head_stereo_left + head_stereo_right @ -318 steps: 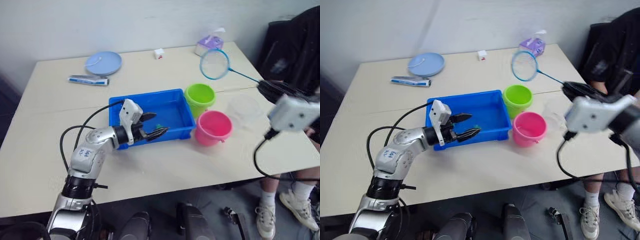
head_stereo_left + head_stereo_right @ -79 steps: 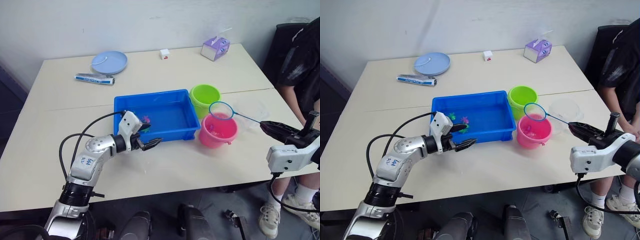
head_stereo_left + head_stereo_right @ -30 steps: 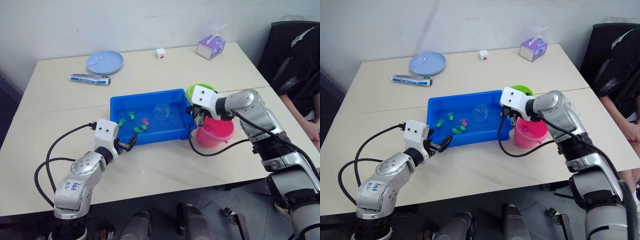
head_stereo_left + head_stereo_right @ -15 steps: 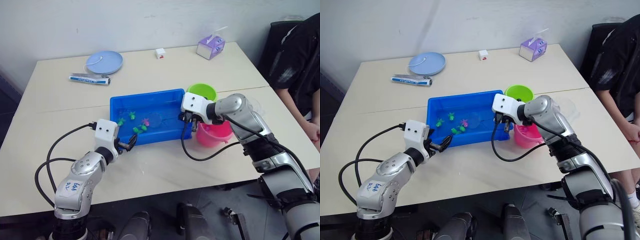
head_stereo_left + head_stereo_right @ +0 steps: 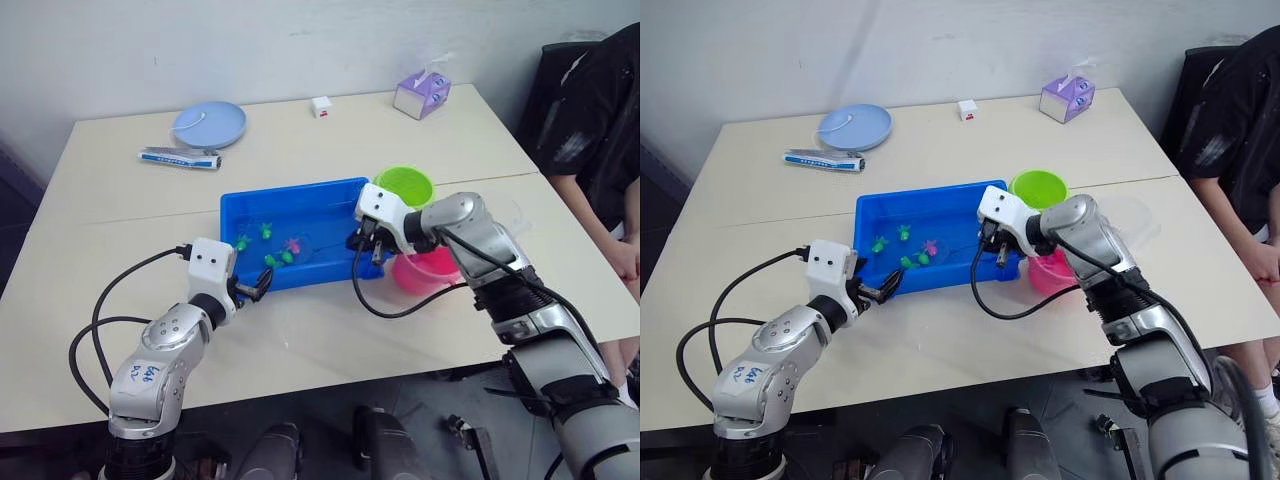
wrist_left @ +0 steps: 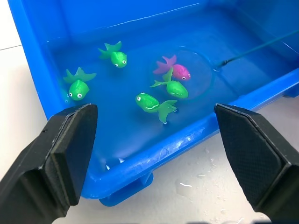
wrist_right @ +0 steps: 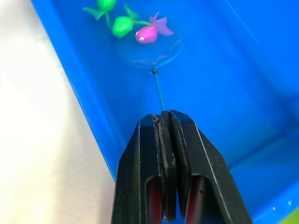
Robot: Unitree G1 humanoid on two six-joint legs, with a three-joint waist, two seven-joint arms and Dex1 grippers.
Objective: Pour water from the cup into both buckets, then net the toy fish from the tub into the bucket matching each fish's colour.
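Blue tub (image 5: pixel 232 205) mid-table holding water, four green fish (image 6: pixel 170 87), one pink fish (image 6: pixel 177 71) over the sunken net (image 6: pixel 187 74), right gripper (image 7: pixel 164 122) pinching its handle, left gripper (image 6: pixel 154 140) spread at 7 o'clock, green bucket (image 5: pixel 404 186), pink bucket (image 5: pixel 436 270) half-hidden, cup (image 5: pixel 1130 215) faint.

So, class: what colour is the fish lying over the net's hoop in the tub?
Pink fish, over the net; clearest in the right wrist view.
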